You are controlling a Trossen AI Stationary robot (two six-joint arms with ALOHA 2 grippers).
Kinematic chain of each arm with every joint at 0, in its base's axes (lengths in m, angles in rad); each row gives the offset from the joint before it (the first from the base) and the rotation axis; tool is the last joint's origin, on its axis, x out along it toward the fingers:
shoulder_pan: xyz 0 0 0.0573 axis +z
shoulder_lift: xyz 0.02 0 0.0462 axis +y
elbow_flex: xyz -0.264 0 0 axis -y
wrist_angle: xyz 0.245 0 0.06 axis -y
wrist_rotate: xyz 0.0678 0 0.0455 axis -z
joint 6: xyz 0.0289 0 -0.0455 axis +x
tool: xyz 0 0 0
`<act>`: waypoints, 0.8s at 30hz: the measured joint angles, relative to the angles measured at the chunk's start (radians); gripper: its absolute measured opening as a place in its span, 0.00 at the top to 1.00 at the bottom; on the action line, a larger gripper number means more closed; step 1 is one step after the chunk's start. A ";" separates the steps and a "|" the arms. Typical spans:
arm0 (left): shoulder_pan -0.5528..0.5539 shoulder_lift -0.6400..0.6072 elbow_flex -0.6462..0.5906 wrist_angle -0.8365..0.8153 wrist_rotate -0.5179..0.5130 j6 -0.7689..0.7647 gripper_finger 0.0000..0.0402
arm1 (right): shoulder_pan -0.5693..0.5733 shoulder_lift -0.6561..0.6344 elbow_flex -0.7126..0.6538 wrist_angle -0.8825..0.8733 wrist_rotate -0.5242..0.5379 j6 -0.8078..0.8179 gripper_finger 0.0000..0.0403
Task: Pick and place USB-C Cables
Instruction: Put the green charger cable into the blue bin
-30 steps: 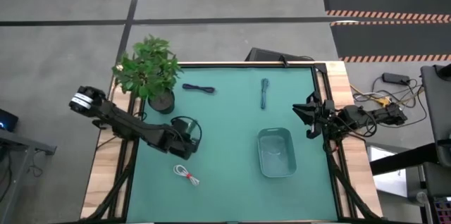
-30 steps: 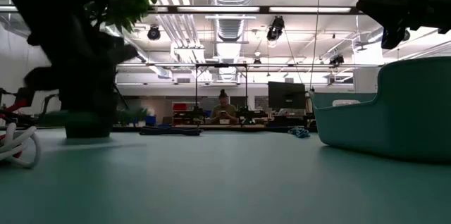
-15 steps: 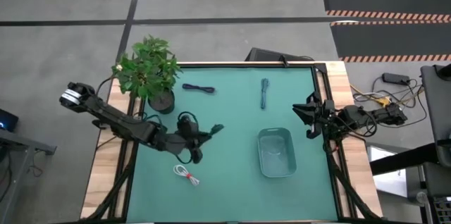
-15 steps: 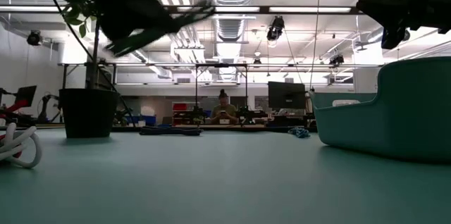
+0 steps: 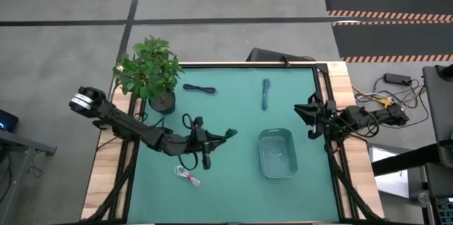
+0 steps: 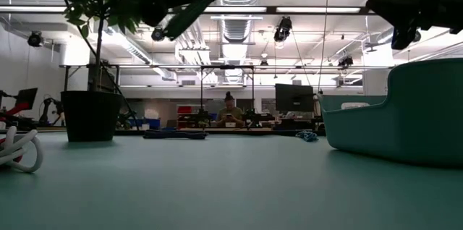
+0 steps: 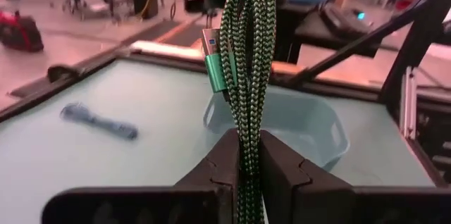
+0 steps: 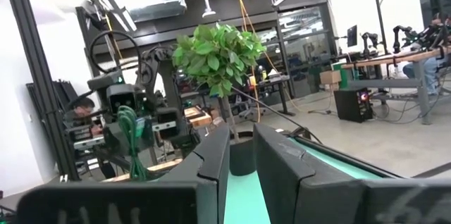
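Note:
My left gripper is above the table's middle, left of the teal bin, shut on a dark green braided cable bundle. The white cable with its red tie lies on the mat near the front, also at the low view's left edge. The navy cable lies by the plant pot. Another blue cable bundle lies near the far edge. My right gripper waits open at the table's right edge, holding nothing. My left gripper pinches the green cable bundle between its two fingers at the bundle's lower part. Several strands lie side by side in the hold. The bundle is lifted clear of the table and stretches out past the fingertips, with its green plug beside the loop.
A potted plant stands at the far left corner of the mat. The bin lies straight ahead of the left gripper. Open green mat lies between the bin and the white cable. People sit at benches in the room beyond.
My left gripper has risen from the mat near the plant pot and moved toward the table's right, toward the bin. The green cable bundle has gone with it, lifted clear of the table.

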 joint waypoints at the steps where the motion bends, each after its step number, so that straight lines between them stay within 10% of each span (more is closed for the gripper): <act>1: 0.001 0.021 0.000 0.051 0.000 0.021 0.96 | 0.000 0.000 0.000 0.002 0.000 0.000 0.86; 9: 0.018 0.159 0.001 0.380 0.000 0.165 0.96 | 0.000 0.000 0.000 0.003 -0.007 0.000 0.86; 24: 0.029 0.193 0.038 0.485 0.001 0.194 0.96 | 0.000 0.000 0.000 0.005 -0.007 -0.001 0.86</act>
